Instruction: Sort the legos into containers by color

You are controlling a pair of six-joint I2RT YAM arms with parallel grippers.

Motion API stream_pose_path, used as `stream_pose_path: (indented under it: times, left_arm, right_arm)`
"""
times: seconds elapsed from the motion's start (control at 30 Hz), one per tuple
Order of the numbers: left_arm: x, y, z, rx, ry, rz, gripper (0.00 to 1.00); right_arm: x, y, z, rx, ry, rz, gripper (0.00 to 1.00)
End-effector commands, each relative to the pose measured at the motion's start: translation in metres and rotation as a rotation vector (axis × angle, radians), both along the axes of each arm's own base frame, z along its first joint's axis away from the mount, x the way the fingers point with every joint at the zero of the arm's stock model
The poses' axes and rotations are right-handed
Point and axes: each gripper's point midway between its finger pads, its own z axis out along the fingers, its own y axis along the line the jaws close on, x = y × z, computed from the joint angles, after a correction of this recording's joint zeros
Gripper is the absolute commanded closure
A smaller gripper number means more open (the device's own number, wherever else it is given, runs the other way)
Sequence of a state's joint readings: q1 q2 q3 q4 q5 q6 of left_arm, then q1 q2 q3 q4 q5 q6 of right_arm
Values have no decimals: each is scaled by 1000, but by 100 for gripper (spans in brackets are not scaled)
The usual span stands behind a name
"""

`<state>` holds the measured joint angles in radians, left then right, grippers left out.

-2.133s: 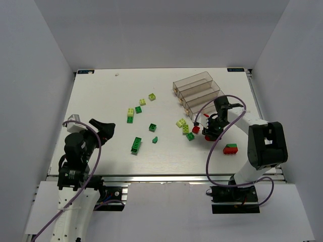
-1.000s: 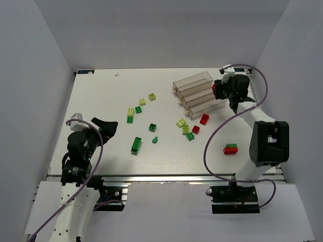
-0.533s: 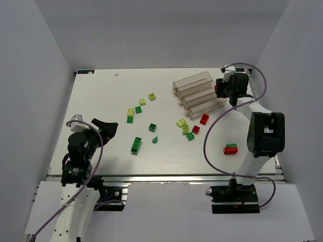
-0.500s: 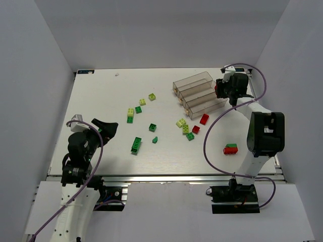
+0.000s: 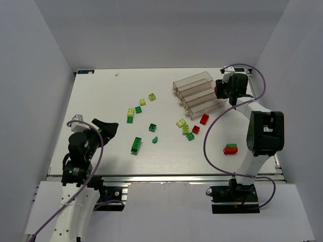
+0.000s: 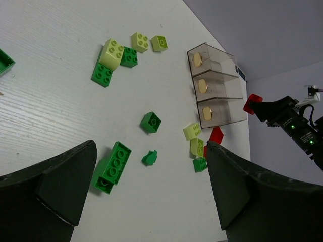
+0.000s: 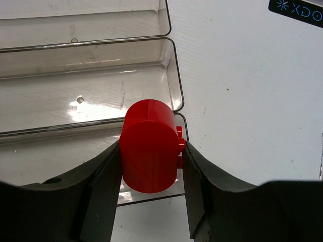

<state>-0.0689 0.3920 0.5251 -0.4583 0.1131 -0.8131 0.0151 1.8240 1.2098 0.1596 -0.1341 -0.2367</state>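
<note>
My right gripper [image 5: 219,89] is shut on a red lego [image 7: 149,146] and holds it above the right end of the containers [image 5: 199,94], three clear bins in a row [image 7: 91,101]. The bins look empty. My left gripper [image 5: 108,128] is open and empty at the near left, above the table. Dark green, pale yellow-green and red legos lie scattered mid-table: a long dark green brick [image 5: 136,145], a pale pair [image 5: 182,124], red ones [image 5: 204,119] by the bins. A red-and-green stack [image 5: 230,149] lies near right. The left wrist view shows the bins [image 6: 214,91] and the long green brick [image 6: 112,166].
The table's right edge rail [image 5: 257,101] runs close beside the right arm. Grey walls enclose the table on three sides. A purple cable [image 5: 214,126] loops from the right arm over the table near the red bricks.
My right gripper picked up a red lego near the bins' front and carried it back and right to the bins' far right end. In the last half second it has held still. The left arm barely moved.
</note>
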Motion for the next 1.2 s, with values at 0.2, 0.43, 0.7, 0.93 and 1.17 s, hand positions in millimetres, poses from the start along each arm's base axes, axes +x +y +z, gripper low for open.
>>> stream_pose_path:
  times: [0.2, 0.43, 0.7, 0.93, 1.17]
  left_arm:
    - [5, -8, -4, -19, 10, -43, 2]
    - [6, -12, -5, -28, 11, -61, 2]
    - [18, -32, -2, -86, 8, -159, 2]
    - [49, -126, 4, 20, 49, -367, 13]
    - [90, -339, -60, 539, 193, -723, 23]
  right_arm:
    - [11, 1, 18, 16, -43, 4, 41]
    - [12, -13, 18, 18, -41, -20, 38]
    - [5, -10, 31, 49, -36, 17, 37]
    - [-87, 49, 55, 183, 132, 536, 22]
    - [-150, 43, 99, 194, 64, 552, 40]
